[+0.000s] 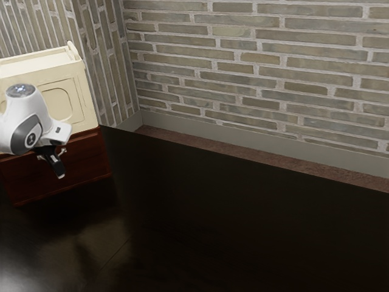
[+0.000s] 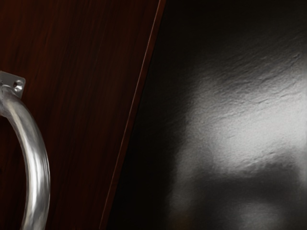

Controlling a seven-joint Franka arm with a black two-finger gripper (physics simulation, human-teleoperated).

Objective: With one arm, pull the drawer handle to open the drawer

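Note:
My black gripper (image 1: 58,168) is at the exterior view's left, angled down in front of a dark red-brown wooden drawer front (image 1: 88,163). Small silver parts of the handle (image 1: 64,150) peek out on both sides of the gripper, whose body hides the middle. In the wrist view, the curved silver handle (image 2: 36,163) stands out from the wooden front (image 2: 91,96), with a screwed mounting plate at its visible end. Whether the gripper touches the handle cannot be made out.
A cream-coloured box-like object (image 1: 79,82) rests on top of the wooden unit. The glossy black surface (image 1: 231,225) spreads below and to the exterior view's right, and shines with reflections in the wrist view. Behind stands a brick wall (image 1: 261,67).

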